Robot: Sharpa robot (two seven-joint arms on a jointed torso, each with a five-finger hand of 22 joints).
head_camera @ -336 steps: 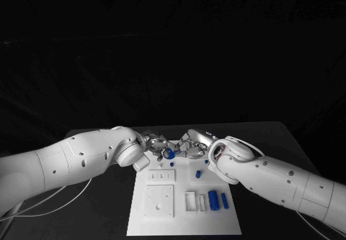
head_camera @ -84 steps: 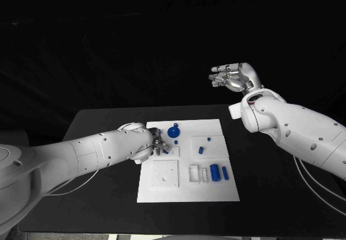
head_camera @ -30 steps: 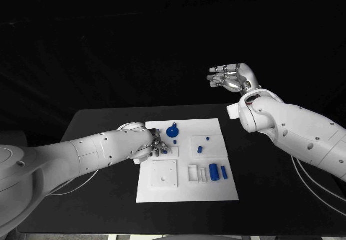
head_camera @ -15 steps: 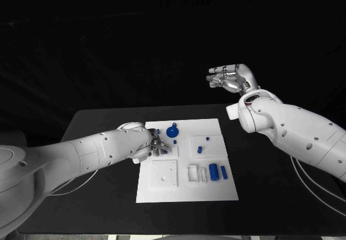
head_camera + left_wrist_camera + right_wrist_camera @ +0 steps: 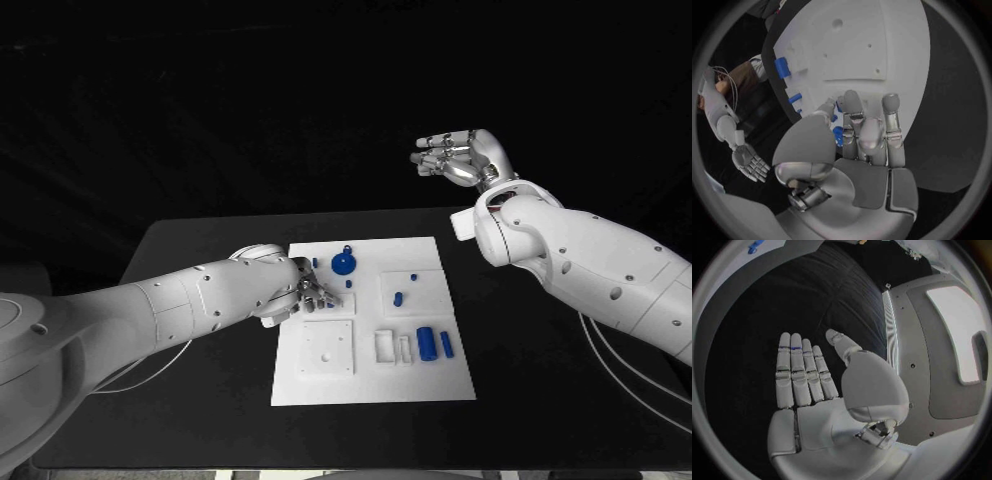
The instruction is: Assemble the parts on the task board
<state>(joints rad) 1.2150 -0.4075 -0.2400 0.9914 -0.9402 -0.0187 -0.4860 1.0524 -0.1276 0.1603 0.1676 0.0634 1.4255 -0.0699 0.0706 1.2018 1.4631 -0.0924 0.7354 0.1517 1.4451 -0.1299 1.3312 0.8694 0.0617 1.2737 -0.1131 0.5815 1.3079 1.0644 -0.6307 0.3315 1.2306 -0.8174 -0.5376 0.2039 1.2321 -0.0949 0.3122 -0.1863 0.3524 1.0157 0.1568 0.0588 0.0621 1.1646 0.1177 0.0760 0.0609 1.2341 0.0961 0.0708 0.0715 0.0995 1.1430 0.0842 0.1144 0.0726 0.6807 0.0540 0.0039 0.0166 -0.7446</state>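
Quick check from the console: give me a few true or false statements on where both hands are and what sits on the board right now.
1. The right hand is raised clear of the table, holding nothing. True.
2. The left hand is lifted high above the table. False: it is down at the white board, by its left edge.
3. A round blue part sits near the board's far end. True.
4. The right hand's fingers are curled into a fist. False: the right wrist view shows them extended.
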